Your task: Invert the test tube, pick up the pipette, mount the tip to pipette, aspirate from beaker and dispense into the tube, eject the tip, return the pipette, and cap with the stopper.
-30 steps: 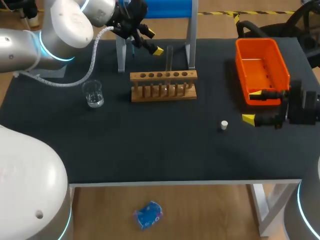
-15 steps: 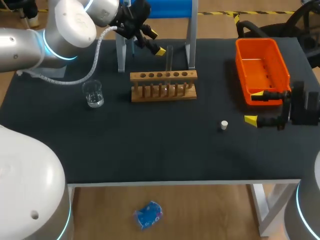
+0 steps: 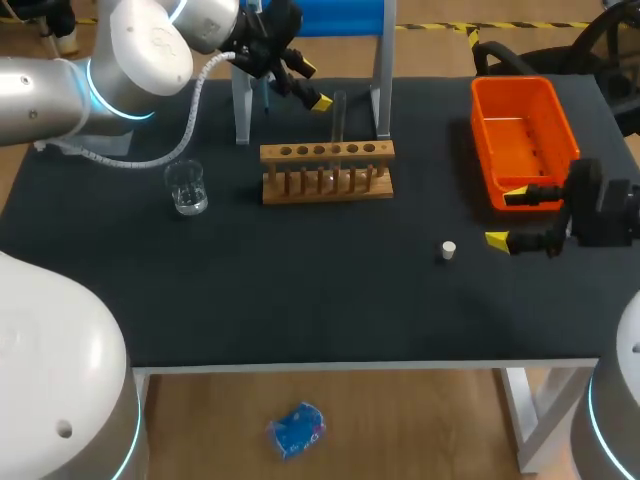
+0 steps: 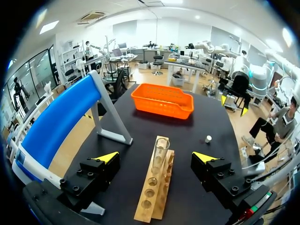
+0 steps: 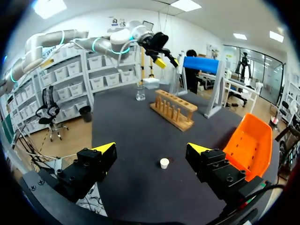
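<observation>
— Black desk (image 3: 300,300), wooden rack (image 3: 327,152) toward the back. One test tube (image 3: 339,112) stands upright in it. How do we expect it to handle?

— Thin clear glass, by the look of it: light, stiff and slick, likely to crack under a hard squeeze. We judge the best hold is on the bare length above the rack, from two sides, gently. We cannot tell whether its mouth faces up or down.

— Left jaws?

— Spread wide, holding nothing, touching nothing. They hang above the far side of the rack. From the left wrist view the tube sits ahead, on the line between the two fingers and apart from both.

— Right jaws?

— Also wide open and empty, well above the desk just beside the orange tray (image 3: 560,120). The white stopper (image 3: 449,250) lies ahead of them, untouched.

— Anything else noted?

— The beaker (image 3: 187,188) stands on the left arm's side, apart from the rack, and seems to hold some clear liquid.
</observation>
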`<state>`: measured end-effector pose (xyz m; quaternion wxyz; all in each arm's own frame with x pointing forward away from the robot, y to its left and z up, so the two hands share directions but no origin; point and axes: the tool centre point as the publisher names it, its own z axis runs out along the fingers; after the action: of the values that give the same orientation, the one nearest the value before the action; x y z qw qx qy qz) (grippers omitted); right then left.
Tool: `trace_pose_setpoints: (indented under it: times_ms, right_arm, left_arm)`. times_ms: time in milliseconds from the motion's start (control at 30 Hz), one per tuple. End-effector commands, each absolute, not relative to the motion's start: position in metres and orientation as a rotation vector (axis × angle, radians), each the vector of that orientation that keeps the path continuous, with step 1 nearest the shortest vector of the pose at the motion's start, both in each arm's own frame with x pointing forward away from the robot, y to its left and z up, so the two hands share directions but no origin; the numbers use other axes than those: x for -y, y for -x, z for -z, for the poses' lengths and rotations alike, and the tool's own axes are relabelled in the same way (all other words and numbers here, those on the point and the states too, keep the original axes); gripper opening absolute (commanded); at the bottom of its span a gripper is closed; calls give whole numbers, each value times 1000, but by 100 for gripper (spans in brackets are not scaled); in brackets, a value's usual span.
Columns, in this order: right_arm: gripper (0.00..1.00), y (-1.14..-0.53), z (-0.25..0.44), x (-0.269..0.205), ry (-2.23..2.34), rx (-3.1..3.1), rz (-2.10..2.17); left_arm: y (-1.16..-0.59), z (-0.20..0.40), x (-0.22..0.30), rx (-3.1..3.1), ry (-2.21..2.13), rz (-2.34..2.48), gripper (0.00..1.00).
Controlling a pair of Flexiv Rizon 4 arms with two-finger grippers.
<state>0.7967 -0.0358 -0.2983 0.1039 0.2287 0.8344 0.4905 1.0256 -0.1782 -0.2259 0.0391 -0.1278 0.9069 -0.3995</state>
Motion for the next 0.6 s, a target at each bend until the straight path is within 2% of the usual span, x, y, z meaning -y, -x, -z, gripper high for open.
trace_pose_setpoints:
  times_ms: [33, 600]
  right_arm:
    - [100, -798, 310, 29, -746, -2453, -1376]
    - [100, -814, 372, 26, -723, -2496, -1197]
  left_arm:
    - [-1026, 225, 178, -2787, 393, 1220, 100]
    - [-1026, 225, 178, -2787, 393, 1220, 100]
